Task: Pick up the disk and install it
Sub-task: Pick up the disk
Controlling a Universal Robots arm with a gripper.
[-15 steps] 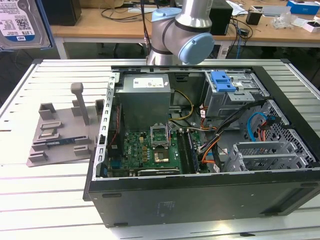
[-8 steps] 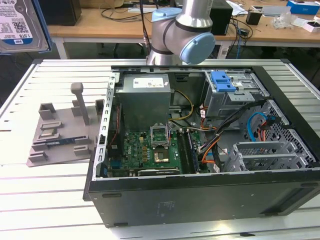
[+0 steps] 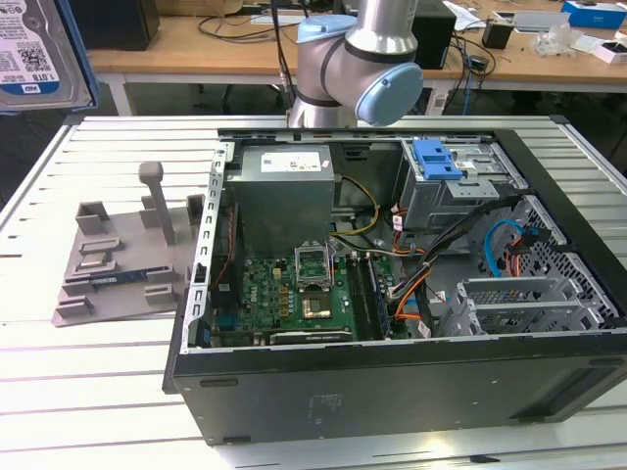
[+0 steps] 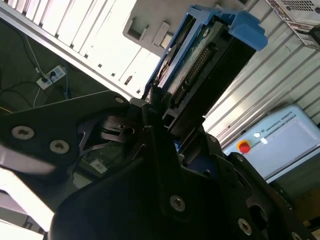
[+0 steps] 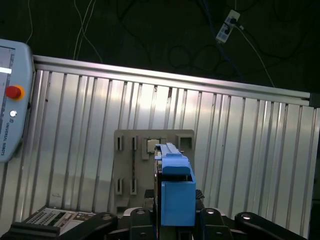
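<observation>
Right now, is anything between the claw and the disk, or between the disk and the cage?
No gap to block: the claw is shut on the disk. In the exterior view nothing visible lies over the cage, but black cables pass close beside it.

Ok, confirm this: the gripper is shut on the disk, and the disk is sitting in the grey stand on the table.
Wrong on one point. The gripper is shut on the disk, but the disk is held in the air, clear of the grey stand. The first wrist view shows the stand lying on the table beyond the disk.
</observation>
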